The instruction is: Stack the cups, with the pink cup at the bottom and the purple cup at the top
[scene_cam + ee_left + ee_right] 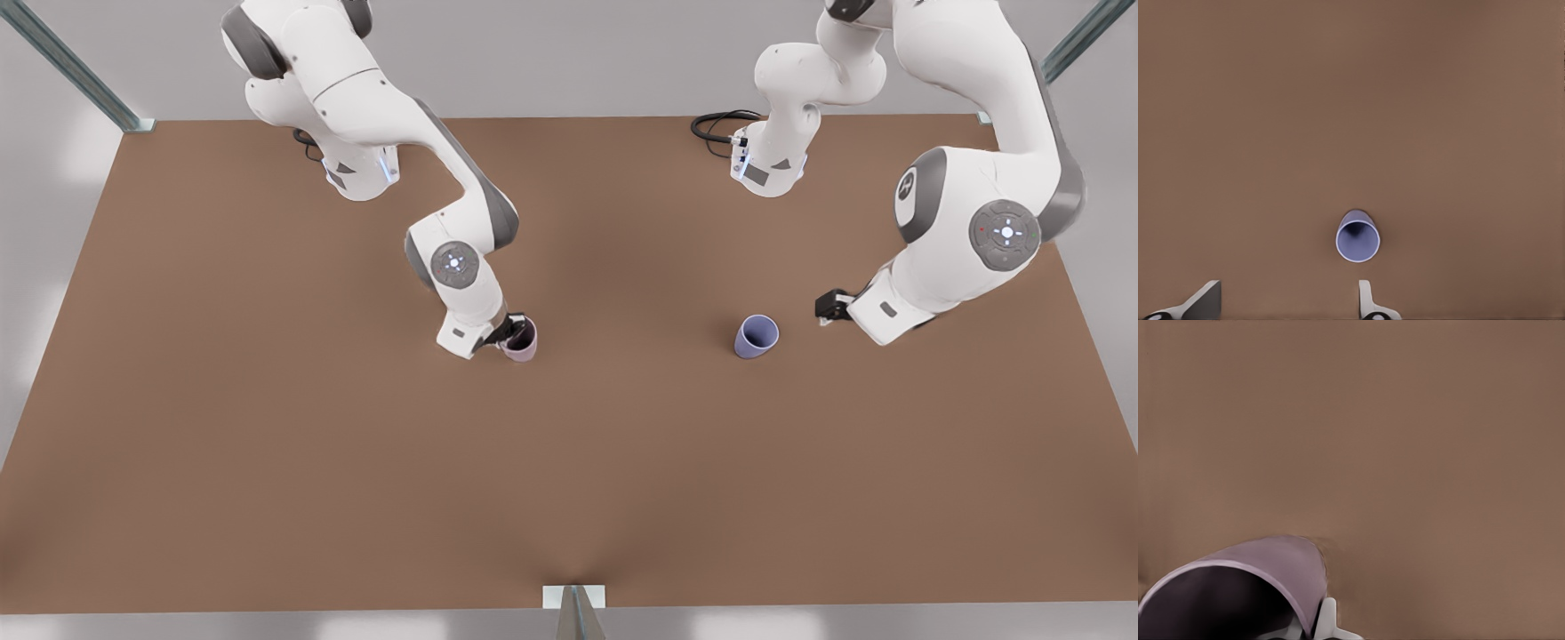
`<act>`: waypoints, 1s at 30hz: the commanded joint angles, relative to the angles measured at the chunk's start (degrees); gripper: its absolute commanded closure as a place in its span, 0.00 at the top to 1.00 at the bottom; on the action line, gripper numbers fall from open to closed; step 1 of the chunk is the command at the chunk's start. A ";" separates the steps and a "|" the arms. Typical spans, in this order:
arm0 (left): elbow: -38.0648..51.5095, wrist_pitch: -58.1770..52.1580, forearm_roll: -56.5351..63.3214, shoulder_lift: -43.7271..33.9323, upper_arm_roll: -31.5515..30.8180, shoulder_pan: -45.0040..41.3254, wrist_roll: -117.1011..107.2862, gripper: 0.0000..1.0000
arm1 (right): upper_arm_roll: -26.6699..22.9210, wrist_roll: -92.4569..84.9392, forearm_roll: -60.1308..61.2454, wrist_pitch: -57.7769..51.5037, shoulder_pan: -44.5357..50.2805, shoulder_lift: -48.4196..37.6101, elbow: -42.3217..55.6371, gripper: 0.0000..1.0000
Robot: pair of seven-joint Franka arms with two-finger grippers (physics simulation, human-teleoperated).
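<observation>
The pink cup [524, 345] stands on the brown table at the front view's left of centre. My right gripper [511, 332] is shut on its rim. In the right wrist view the pink cup [1271, 570] is very close, with one finger [1327, 619] pressed against the outside of its wall and my right gripper [1310, 628] straddling that wall. The purple cup [756, 338] stands alone at the front view's right of centre. My left gripper [830, 308] hovers a short way from it on the front view's right, open. The purple cup [1357, 237] lies ahead of my left gripper [1288, 307], off to one side.
The brown table [267, 444] spreads wide around both cups. The two arm bases [360, 173] [769, 169] stand at the far edge with a black cable [711, 129]. Metal frame posts [573, 609] mark the near edge and far corners.
</observation>
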 commanded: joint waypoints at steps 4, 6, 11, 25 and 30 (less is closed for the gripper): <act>-9.77 8.83 0.40 -0.54 0.77 -3.01 -0.24 1.00 | 3.98 35.93 -0.42 -3.82 1.17 6.11 8.95 0.21; -19.44 21.93 0.31 -0.89 1.83 -3.09 -0.33 1.00 | 3.89 36.02 -0.25 -3.73 2.84 7.78 10.27 0.21; -28.15 30.99 -0.21 1.39 3.68 -3.09 0.72 1.00 | 3.89 35.85 -0.51 -2.94 4.16 11.30 10.27 0.21; -41.07 42.33 -1.97 3.68 3.68 -3.27 0.72 1.00 | 3.46 35.94 -0.51 -2.68 6.18 12.79 10.09 1.00; -41.16 43.30 -1.97 4.47 3.68 -3.18 0.55 0.84 | 3.28 35.85 -0.25 -2.76 6.27 12.18 10.09 1.00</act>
